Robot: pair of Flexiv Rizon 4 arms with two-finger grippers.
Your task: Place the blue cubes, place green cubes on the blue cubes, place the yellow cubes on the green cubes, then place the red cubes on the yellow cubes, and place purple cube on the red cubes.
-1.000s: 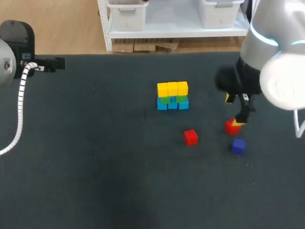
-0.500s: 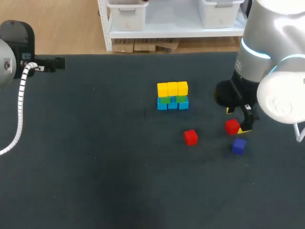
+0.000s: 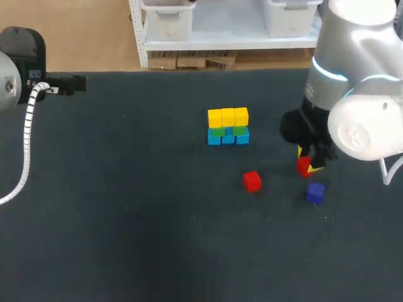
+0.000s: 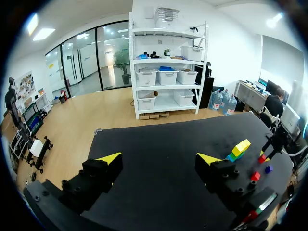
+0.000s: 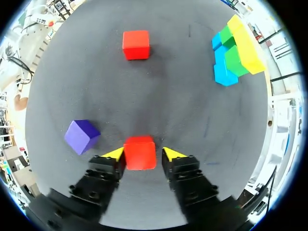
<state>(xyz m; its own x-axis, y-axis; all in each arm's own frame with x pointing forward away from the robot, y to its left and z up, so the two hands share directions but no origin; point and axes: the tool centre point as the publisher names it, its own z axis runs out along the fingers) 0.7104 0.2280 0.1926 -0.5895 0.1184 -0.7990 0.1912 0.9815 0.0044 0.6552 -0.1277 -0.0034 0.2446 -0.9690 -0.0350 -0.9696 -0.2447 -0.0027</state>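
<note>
Near the table's middle stands a stack: three blue cubes (image 3: 242,138) (image 5: 222,72) at the bottom, green cubes (image 3: 218,131) (image 5: 233,57) on them, three yellow cubes (image 3: 228,117) (image 5: 246,41) on top. One red cube (image 3: 304,165) (image 5: 140,152) rests on the table between the fingers of my right gripper (image 3: 308,166) (image 5: 142,154). One fingertip touches it and the other is a sliver away, so the gripper is open. A second red cube (image 3: 252,181) (image 5: 136,44) lies loose left of it. The purple cube (image 3: 315,193) (image 5: 82,136) sits beside the gripper. My left gripper (image 4: 159,161) is open and empty, far from the cubes.
My left arm (image 3: 19,56) stays at the table's far left corner. The dark table (image 3: 126,207) carries nothing else. The right arm's bulky body (image 3: 359,94) hangs over the right side.
My right gripper has come down around the red cube and narrowed its fingers against it. The cube shifted slightly up-left. The left arm has not moved.
</note>
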